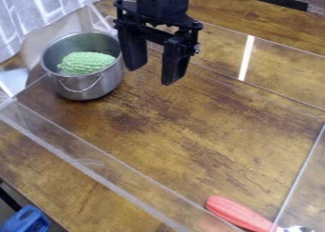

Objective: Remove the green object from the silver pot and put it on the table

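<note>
One black tool hangs above the dark brown wood-grain tabletop, its two fingers spread apart and holding nothing. Just to its left sits the small shiny silver pot, wire handle drooping in front, with the light-green bumpy lump resting inside. Near corner, a red-orange handled item lies flat.

Single camera, high front corner, angled down across table, mid-range
</note>
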### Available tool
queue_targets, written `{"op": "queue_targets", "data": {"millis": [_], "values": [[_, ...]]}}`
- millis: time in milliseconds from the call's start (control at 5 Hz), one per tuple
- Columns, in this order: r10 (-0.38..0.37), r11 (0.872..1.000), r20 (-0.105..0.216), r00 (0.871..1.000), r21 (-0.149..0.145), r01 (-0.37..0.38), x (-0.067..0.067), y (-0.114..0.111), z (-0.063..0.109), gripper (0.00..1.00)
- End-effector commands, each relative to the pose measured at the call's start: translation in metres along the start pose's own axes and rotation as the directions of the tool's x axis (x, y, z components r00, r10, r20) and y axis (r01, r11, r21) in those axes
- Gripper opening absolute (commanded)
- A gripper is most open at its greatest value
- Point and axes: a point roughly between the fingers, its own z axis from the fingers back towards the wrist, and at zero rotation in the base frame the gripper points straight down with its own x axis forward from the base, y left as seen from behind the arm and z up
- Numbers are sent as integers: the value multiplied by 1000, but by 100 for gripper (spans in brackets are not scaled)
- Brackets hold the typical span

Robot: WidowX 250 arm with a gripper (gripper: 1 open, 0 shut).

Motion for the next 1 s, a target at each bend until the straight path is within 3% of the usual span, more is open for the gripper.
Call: {"op": "queue_targets", "data": {"millis": [0,200,600,800], "values": [[-9,1000,-37,999,0,9,7,-2,-12,100],[91,996,-3,996,12,-91,11,33,-11,100],[134,991,-74,988,20,-133,9,22,-36,100],[154,988,-110,982,27,-152,3,28,-42,100]]}}
